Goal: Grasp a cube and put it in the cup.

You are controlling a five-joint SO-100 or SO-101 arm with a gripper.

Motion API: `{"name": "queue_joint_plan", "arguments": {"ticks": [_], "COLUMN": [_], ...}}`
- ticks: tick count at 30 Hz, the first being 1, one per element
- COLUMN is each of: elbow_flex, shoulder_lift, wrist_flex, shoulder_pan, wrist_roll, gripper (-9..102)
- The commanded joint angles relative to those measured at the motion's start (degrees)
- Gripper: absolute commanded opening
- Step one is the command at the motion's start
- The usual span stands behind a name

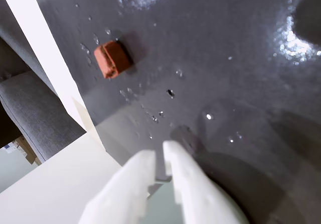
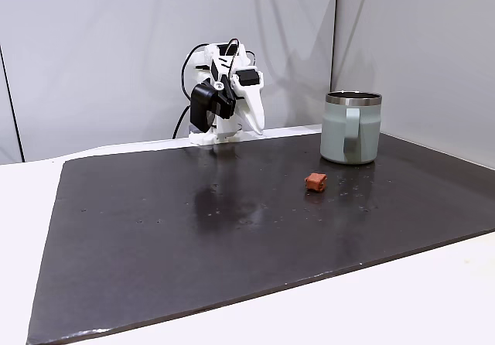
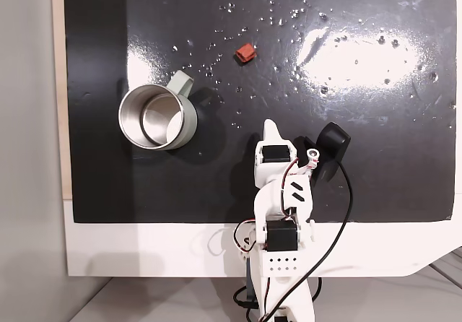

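Cube waiting on the mat, arm folded back at its base.

Cup (image 3: 157,118) stands at left of the top-down fixed view, mouth up to receive; cube (image 3: 246,52) lies loose at upper centre, near it but apart; gripper (image 1: 159,151), at the wrist view's lower centre, has fingers nearly together and empty, well short of the cube (image 1: 113,59).

A plain office or hobby corner: a white desk (image 2: 433,298) carries a glossy black mat (image 2: 232,229), set against bare grey partition walls (image 2: 93,43), with a grey upholstered chair (image 1: 35,108) beside it.
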Motion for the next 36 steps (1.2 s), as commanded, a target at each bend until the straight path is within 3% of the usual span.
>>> {"name": "queue_joint_plan", "arguments": {"ticks": [1, 10, 18, 36], "elbow_flex": [-0.3, -1.3, -11.6, -50.2], "shoulder_lift": [0.8, 0.8, -1.0, -46.2], "wrist_flex": [0.0, -1.1, 0.2, 0.6], "shoulder_pan": [-0.4, -0.4, -1.5, -1.6], "wrist_roll": [-0.4, -1.1, -4.0, -4.5], "gripper": [0, 0, 0, 0]}}
